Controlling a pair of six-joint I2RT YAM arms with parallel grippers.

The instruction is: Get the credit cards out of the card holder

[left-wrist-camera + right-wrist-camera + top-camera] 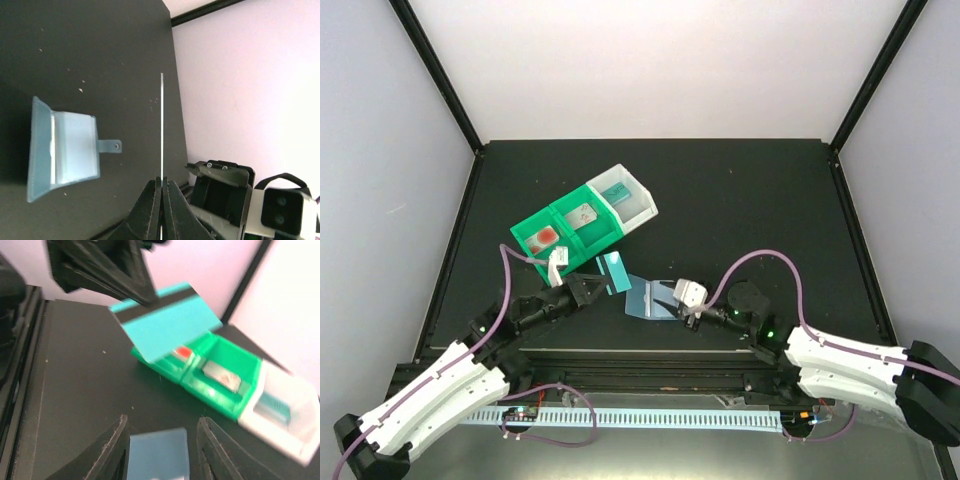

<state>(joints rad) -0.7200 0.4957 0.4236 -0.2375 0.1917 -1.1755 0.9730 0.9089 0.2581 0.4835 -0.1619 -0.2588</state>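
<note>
A dark counter (740,200) seen from above, with two robot arms reaching in from the near edge. The left end effector (161,186) is pressed together on the middle of one long edge of a teal credit card (167,322), holding it in the air, clear of the slate-blue card holder (646,299). The holder lies open on the counter near the middle, just in front of the right arm. The right end effector (162,421) has its fingers apart in the air, well above the holder, and does not appear to be clamping it.

The step in hand looks like the removal of the teal card, which is already free. Next, the right arm would need to take that card from the left one. A paler rectangle shows inside the holder's sleeve. It may be a second card, but this cannot be told for sure. If so, the holder must be steadied again while it is drawn out.

Green trays (560,232) and a white tray (628,196) sit behind. The teal card shows a black stripe, and no writing can be read anywhere.
</note>
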